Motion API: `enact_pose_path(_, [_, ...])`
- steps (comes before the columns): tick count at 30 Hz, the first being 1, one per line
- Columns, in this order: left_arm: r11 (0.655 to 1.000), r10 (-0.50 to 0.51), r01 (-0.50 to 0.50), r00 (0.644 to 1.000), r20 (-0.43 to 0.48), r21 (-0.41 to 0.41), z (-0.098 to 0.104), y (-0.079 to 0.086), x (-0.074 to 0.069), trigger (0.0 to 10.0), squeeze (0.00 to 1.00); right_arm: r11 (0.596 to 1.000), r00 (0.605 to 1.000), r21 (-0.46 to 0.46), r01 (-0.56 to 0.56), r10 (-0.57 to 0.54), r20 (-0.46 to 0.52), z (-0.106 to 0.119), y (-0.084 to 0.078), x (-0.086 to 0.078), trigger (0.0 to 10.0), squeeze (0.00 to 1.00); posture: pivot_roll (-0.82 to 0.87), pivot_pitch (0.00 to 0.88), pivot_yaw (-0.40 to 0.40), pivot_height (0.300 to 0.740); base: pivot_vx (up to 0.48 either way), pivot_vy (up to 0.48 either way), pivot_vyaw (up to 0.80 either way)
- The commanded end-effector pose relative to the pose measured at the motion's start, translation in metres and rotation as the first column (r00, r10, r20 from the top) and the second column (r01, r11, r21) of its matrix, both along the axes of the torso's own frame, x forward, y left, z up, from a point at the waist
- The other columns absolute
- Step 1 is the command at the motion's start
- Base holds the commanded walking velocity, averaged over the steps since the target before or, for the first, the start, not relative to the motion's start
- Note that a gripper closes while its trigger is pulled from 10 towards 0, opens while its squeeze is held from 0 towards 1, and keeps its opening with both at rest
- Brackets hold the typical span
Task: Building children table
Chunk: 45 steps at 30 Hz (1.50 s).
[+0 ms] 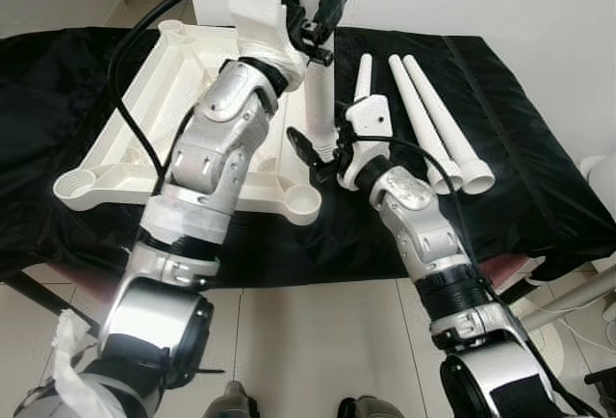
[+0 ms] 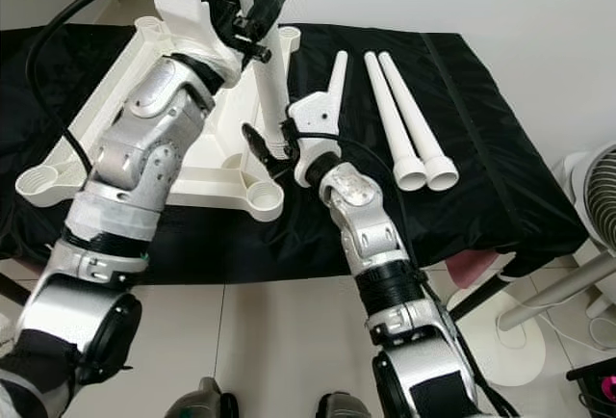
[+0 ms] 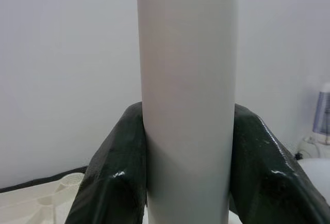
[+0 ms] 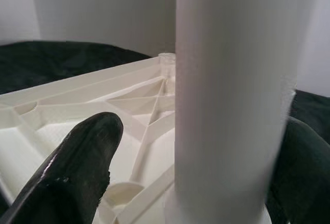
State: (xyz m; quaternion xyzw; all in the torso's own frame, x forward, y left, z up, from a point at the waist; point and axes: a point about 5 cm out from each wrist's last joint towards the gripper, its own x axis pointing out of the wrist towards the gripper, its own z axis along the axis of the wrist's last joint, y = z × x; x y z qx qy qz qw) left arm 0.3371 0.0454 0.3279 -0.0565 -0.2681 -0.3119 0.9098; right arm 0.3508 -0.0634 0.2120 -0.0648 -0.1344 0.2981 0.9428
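The white tabletop [image 1: 106, 163] lies upside down on a black-covered table [image 1: 539, 177]. One white leg [image 1: 321, 100] stands upright at the tabletop's right side. My left gripper [image 1: 316, 21] is shut on this leg high up, and both fingers [image 3: 111, 172] press its sides. My right gripper [image 1: 321, 153] is open around the leg's lower end. One of its fingers [image 4: 77, 167] stands clear of the leg and the other is behind it. I cannot tell whether the leg's foot sits in a socket. Three loose legs [image 1: 423, 119] lie to the right.
The front right corner socket [image 1: 304, 204] stands empty near the table's front edge. A white fan [image 2: 599, 196] and its stand are on the tiled floor to the right. A white wall rises behind the table.
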Motion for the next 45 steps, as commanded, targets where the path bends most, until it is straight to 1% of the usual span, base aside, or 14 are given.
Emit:
enact_pose_path(1, [1.000,-0.004,0.004,1.000,0.028,0.004,0.003,-0.004,-0.005,10.0,0.00,1.000,1.000,-0.014,-0.007,0.007,0.005,0.001,0.005,0.002,10.0,0.00,-0.01,0.017,0.001,0.740,0.000,0.000,0.00])
enact_pose_path(10, [1.000,-0.021,0.020,0.999,0.038,0.009,0.003,-0.013,-0.012,10.0,0.00,0.999,0.999,-0.008,0.043,-0.043,0.022,0.009,0.006,0.012,10.0,0.00,0.00,0.015,-0.001,0.740,0.000,0.000,0.00])
enact_pose_path(11, [1.000,-0.023,0.022,0.999,0.039,0.012,0.002,-0.014,-0.012,10.0,0.00,0.999,0.998,-0.008,0.052,-0.052,0.025,0.010,0.005,0.012,4.7,0.00,0.00,0.015,-0.001,0.740,0.000,0.000,0.00])
enact_pose_path(13, [1.000,-0.024,0.023,0.999,0.040,0.015,0.002,-0.014,-0.013,10.0,0.00,0.998,0.998,-0.009,0.058,-0.057,0.027,0.010,0.004,0.013,4.7,0.00,0.00,0.015,-0.001,0.740,0.000,0.000,0.00])
enact_pose_path(14, [1.000,-0.024,0.023,0.999,0.039,0.015,0.002,-0.015,-0.013,10.0,0.00,0.999,0.998,-0.002,0.052,-0.052,0.024,0.010,0.004,0.013,3.7,0.00,0.00,0.013,-0.002,0.740,0.000,0.000,0.00])
enact_pose_path(15, [1.000,-0.024,0.023,0.999,0.039,0.015,0.002,-0.015,-0.013,10.0,0.00,0.999,0.998,-0.002,0.052,-0.052,0.024,0.010,0.004,0.013,3.7,0.00,0.00,0.013,-0.002,0.740,0.000,0.000,0.00])
enact_pose_path(16, [1.000,-0.024,0.023,0.999,0.039,0.017,0.002,-0.015,-0.014,10.0,0.00,0.999,0.999,0.008,0.050,-0.050,0.012,0.010,0.003,0.014,0.0,0.00,0.00,0.013,-0.001,0.740,0.000,0.000,0.00])
enact_pose_path(27, [0.999,-0.026,0.025,0.999,0.045,0.026,0.003,-0.016,-0.014,10.0,0.00,0.997,0.998,0.018,0.069,-0.069,-0.014,0.005,-0.001,0.014,0.0,0.00,0.00,0.011,-0.001,0.740,0.000,0.000,0.00])
enact_pose_path(28, [0.999,-0.037,0.036,0.999,0.039,0.020,0.002,-0.017,-0.015,10.0,0.28,0.996,0.996,0.018,0.092,-0.091,-0.015,0.004,-0.002,0.015,2.9,0.00,0.00,0.008,0.002,0.740,0.000,0.000,0.00])
enact_pose_path(29, [0.998,-0.056,0.056,0.998,0.028,0.006,0.002,-0.018,-0.015,10.0,1.00,0.994,0.994,0.022,0.110,-0.109,-0.020,0.003,-0.003,0.016,10.0,0.00,0.00,0.008,0.002,0.740,0.000,0.000,0.00])
enact_pose_path(35, [0.995,-0.098,0.098,0.995,0.010,-0.016,0.001,-0.020,-0.018,10.0,1.00,0.985,0.988,0.078,0.152,-0.149,-0.042,0.004,-0.005,0.017,10.0,0.00,-0.01,0.006,0.003,0.740,0.000,0.000,0.00])
enact_pose_path(36, [0.991,-0.126,0.125,0.992,0.000,-0.037,0.002,-0.020,-0.020,10.0,0.91,0.981,0.986,0.100,0.165,-0.161,-0.052,0.004,-0.006,0.018,10.0,0.00,-0.01,0.003,-0.001,0.740,0.000,0.000,0.00])
enact_pose_path(37, [0.984,-0.164,0.162,0.986,-0.022,-0.069,0.002,-0.019,-0.021,10.0,0.00,0.976,0.983,0.121,0.179,-0.172,-0.064,0.004,-0.007,0.018,10.0,0.00,-0.01,0.003,-0.001,0.740,0.000,0.000,0.00])
enact_pose_path(45, [0.954,-0.263,0.250,0.962,-0.066,-0.165,0.003,-0.008,-0.023,10.0,0.00,0.960,0.973,0.166,0.226,-0.214,-0.091,0.004,-0.013,0.020,10.0,0.00,-0.01,0.026,-0.011,0.740,0.000,0.000,0.00])
